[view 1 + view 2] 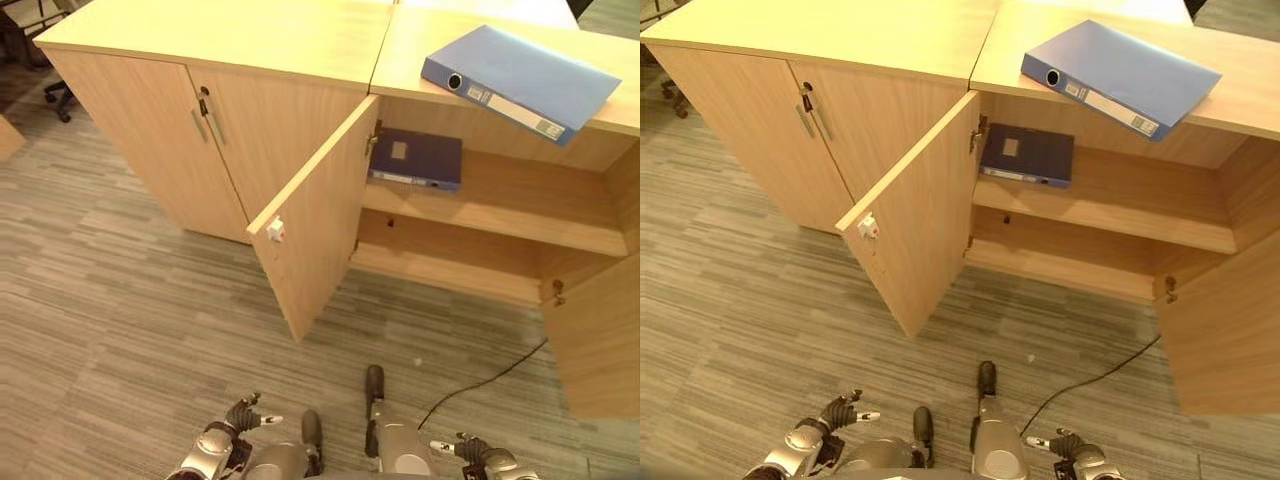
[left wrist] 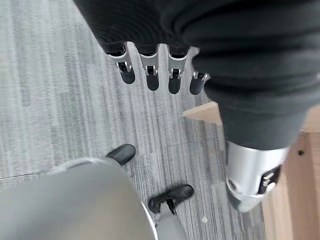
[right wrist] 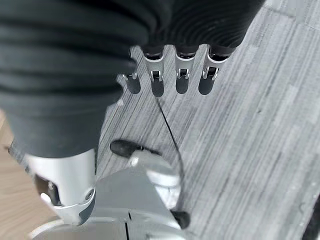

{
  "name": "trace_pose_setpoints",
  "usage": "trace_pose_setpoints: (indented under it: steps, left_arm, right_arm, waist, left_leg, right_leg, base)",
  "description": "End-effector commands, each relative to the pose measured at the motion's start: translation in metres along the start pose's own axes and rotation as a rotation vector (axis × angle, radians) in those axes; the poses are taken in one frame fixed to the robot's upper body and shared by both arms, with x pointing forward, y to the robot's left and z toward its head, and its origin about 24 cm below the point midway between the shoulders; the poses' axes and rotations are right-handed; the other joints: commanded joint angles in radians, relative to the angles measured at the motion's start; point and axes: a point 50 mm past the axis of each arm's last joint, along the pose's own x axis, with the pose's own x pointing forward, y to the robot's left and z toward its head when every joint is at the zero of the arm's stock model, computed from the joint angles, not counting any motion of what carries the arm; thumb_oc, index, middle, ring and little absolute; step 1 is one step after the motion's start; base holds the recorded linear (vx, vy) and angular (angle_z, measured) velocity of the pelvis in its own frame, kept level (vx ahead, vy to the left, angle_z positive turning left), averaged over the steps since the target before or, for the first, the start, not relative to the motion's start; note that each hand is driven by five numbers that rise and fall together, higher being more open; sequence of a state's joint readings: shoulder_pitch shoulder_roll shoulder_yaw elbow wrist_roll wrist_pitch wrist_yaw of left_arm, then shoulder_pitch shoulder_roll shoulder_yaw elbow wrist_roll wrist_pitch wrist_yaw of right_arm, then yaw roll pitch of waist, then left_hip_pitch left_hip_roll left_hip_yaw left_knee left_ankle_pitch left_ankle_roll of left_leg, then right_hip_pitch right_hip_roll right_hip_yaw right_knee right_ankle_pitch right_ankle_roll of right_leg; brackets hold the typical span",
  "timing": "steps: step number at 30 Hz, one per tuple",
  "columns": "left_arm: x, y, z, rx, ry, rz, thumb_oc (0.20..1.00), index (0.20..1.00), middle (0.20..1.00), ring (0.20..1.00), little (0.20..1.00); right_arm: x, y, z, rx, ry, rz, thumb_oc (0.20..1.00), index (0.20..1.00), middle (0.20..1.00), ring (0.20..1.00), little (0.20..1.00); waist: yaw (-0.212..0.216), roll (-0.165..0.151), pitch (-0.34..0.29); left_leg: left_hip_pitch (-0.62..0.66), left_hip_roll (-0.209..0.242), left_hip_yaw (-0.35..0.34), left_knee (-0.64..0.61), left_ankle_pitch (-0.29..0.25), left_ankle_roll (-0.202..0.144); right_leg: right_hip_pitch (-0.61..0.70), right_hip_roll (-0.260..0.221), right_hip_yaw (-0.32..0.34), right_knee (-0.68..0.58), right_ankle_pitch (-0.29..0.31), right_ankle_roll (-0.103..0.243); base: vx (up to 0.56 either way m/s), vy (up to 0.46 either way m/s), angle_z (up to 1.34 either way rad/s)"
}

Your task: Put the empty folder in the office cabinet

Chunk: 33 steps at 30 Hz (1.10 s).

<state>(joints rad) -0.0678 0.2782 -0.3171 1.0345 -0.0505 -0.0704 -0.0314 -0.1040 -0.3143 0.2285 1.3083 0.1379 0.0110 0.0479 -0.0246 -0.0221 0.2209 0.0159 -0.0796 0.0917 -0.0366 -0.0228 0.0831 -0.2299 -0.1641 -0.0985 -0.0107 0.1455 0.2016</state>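
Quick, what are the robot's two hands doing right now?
Left hand: open, fingers straight, holding nothing, well above the grey carpet.
Right hand: open, fingers straight, holding nothing.

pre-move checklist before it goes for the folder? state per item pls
1. Cabinet door open: ok, it swings out toward the robot.
2. Blue folder reachable: ok, lying flat on the cabinet top, one corner over the front edge.
3. Shelf has room: ok, a dark folder lies at its left end, rest bare.
4. Left hand free: ok, fingers straight, well above the floor.
5. Right hand free: ok, fingers straight, holding nothing.
6. Blue folder empty: cannot tell.
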Motion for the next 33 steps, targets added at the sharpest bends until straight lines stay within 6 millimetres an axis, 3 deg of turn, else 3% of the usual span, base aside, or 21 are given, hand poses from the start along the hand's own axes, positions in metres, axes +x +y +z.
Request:
trace_pose_setpoints:
  steps: [1, 6, 7, 8, 9, 11, 14, 15, 16, 17, 19, 25, 28, 33]
  left_arm:
    - [0.001, 0.008, 0.015, 0.061, -0.069, 0.011, 1.0, 1.0, 1.0, 1.0, 1.0]
    - [0.003, -0.004, 0.015, 0.019, -0.052, -0.005, 1.0, 1.0, 1.0, 1.0, 1.0]
    - [0.003, -0.004, 0.015, 0.019, -0.052, -0.005, 1.0, 1.0, 1.0, 1.0, 1.0]
    - [0.005, -0.007, 0.02, 0.004, -0.07, -0.006, 1.0, 1.0, 1.0, 1.0, 1.0]
    - [0.004, -0.007, 0.02, 0.004, -0.07, -0.006, 1.0, 1.0, 1.0, 1.0, 1.0]
    - [0.005, -0.007, 0.022, -0.002, -0.077, -0.008, 1.0, 1.0, 1.0, 1.0, 1.0]
    - [0.004, -0.008, 0.025, 0.006, -0.089, -0.017, 1.0, 1.0, 1.0, 1.0, 1.0]
    - [0.004, -0.009, 0.026, 0.012, -0.094, -0.02, 1.0, 1.0, 1.0, 1.0, 1.0]
    - [0.005, -0.011, 0.031, 0.042, -0.113, -0.032, 1.0, 1.0, 1.0, 1.0, 1.0]
    - [0.005, -0.011, 0.031, 0.043, -0.113, -0.033, 1.0, 1.0, 1.0, 1.0, 1.0]
    - [0.005, -0.014, 0.043, 0.081, -0.161, -0.061, 1.0, 1.0, 1.0, 1.0, 1.0]
    - [-0.003, -0.022, 0.087, 0.206, -0.355, -0.155, 1.0, 1.0, 1.0, 1.0, 1.0]
    - [-0.01, -0.032, 0.104, 0.269, -0.435, -0.223, 1.0, 1.0, 1.0, 1.0, 1.0]
    - [-0.019, -0.044, 0.126, 0.372, -0.542, -0.299, 1.0, 1.0, 1.0, 1.0, 1.0]
  right_arm:
    - [-0.001, -0.008, -0.003, -0.043, 0.014, -0.006, 1.0, 1.0, 1.0, 1.0, 1.0]
    - [-0.001, -0.012, 0.002, -0.053, 0.0, -0.026, 1.0, 1.0, 1.0, 1.0, 1.0]
    - [-0.001, -0.012, 0.002, -0.053, 0.0, -0.026, 1.0, 1.0, 1.0, 1.0, 1.0]
    - [-0.001, -0.013, 0.001, -0.049, 0.003, -0.038, 1.0, 1.0, 1.0, 1.0, 1.0]
    - [-0.001, -0.013, 0.0, -0.049, 0.003, -0.038, 1.0, 1.0, 1.0, 1.0, 1.0]
    - [-0.001, -0.014, -0.004, -0.046, 0.014, -0.045, 1.0, 1.0, 1.0, 1.0, 1.0]
    - [-0.002, -0.016, -0.012, -0.04, 0.038, -0.054, 1.0, 1.0, 1.0, 1.0, 1.0]
    - [-0.003, -0.018, -0.014, -0.041, 0.043, -0.061, 1.0, 1.0, 1.0, 1.0, 1.0]
    - [-0.004, -0.023, -0.016, -0.042, 0.055, -0.076, 1.0, 1.0, 1.0, 1.0, 1.0]
    - [-0.004, -0.023, -0.017, -0.042, 0.055, -0.076, 1.0, 1.0, 1.0, 1.0, 1.0]
    - [-0.004, -0.025, -0.02, -0.065, 0.068, -0.081, 1.0, 1.0, 1.0, 1.0, 1.0]
    - [-0.003, -0.024, -0.009, -0.115, 0.027, -0.077, 1.0, 1.0, 1.0, 1.0, 1.0]
    - [-0.003, -0.024, -0.008, -0.149, 0.033, -0.073, 1.0, 1.0, 1.0, 1.0, 1.0]
    - [-0.003, -0.015, -0.014, -0.188, 0.054, -0.051, 1.0, 1.0, 1.0, 1.0, 1.0]
  waist:
    - [-0.011, -0.009, -0.054]
    - [-0.014, 0.0, -0.078]
    - [-0.015, 0.001, -0.078]
    - [-0.019, 0.001, -0.084]
    - [-0.019, 0.001, -0.084]
    - [-0.016, -0.008, -0.085]
    - [-0.009, -0.021, -0.077]
    - [-0.004, -0.024, -0.075]
    - [0.008, -0.033, -0.069]
    - [0.008, -0.032, -0.069]
    - [0.025, -0.04, -0.061]
    - [0.063, 0.001, -0.036]
    - [0.057, 0.025, -0.061]
    - [0.032, 0.034, -0.099]
  left_leg:
    - [0.209, 0.076, -0.102, -0.046, -0.116, -0.095]
    - [0.198, 0.176, -0.1, -0.022, -0.08, -0.149]
    - [0.197, 0.177, -0.1, -0.023, -0.079, -0.15]
    - [0.178, 0.239, -0.088, 0.034, -0.021, -0.18]
    - [0.177, 0.24, -0.088, 0.034, -0.022, -0.18]
    - [0.152, 0.266, -0.069, 0.112, 0.03, -0.186]
    - [0.115, 0.288, -0.033, 0.235, 0.088, -0.168]
    - [0.094, 0.278, -0.027, 0.27, 0.093, -0.156]
    - [0.008, 0.213, -0.035, 0.313, 0.061, -0.134]
    - [0.005, 0.213, -0.036, 0.321, 0.056, -0.133]
    - [-0.077, 0.162, -0.021, 0.26, -0.003, -0.129]
    - [-0.196, 0.121, -0.068, 0.062, 0.157, -0.165]
    - [-0.137, 0.119, -0.089, -0.025, 0.161, -0.163]
    - [-0.08, 0.099, -0.09, -0.051, 0.126, -0.144]
  right_leg:
    - [-0.018, 0.05, -0.022, -0.053, 0.123, -0.015]
    - [-0.011, 0.076, -0.053, 0.02, 0.055, -0.057]
    - [-0.011, 0.076, -0.054, 0.021, 0.054, -0.057]
    - [0.016, 0.108, -0.066, 0.034, 0.001, -0.083]
    - [0.016, 0.108, -0.066, 0.034, 0.001, -0.083]
    - [0.052, 0.128, -0.067, 0.026, -0.024, -0.099]
    - [0.122, 0.142, -0.066, 0.014, -0.062, -0.123]
    - [0.141, 0.139, -0.063, 0.009, -0.072, -0.127]
    - [0.171, 0.123, -0.049, 0.0, -0.084, -0.13]
    - [0.171, 0.123, -0.05, 0.0, -0.084, -0.129]
    - [0.207, 0.097, -0.039, -0.008, -0.098, -0.121]
    - [0.293, 0.125, 0.003, -0.03, -0.129, -0.117]
    - [0.31, 0.132, 0.022, -0.03, -0.147, -0.111]
    - [0.32, 0.107, 0.044, -0.056, -0.144, -0.093]
  base:
    - [0.25, -0.278, 0.25]
    - [0.19, -0.262, 0.11]
    - [0.21, -0.401, -0.07]
    - [0.16, -0.301, -0.01]
    - [0.21, -0.394, 0.12]
    - [0.13, -0.221, 0.2]
    - [0.17, -0.225, 0.02]
    - [0.2, -0.172, -0.07]
    - [0.14, -0.104, -0.03]
    - [0.15, -0.057, -0.02]
    - [0.18, 0.016, -0.05]
    - [0.16, 0.071, -0.37]
    - [0.17, 0.136, -0.39]
    - [0.13, 0.147, -0.24]
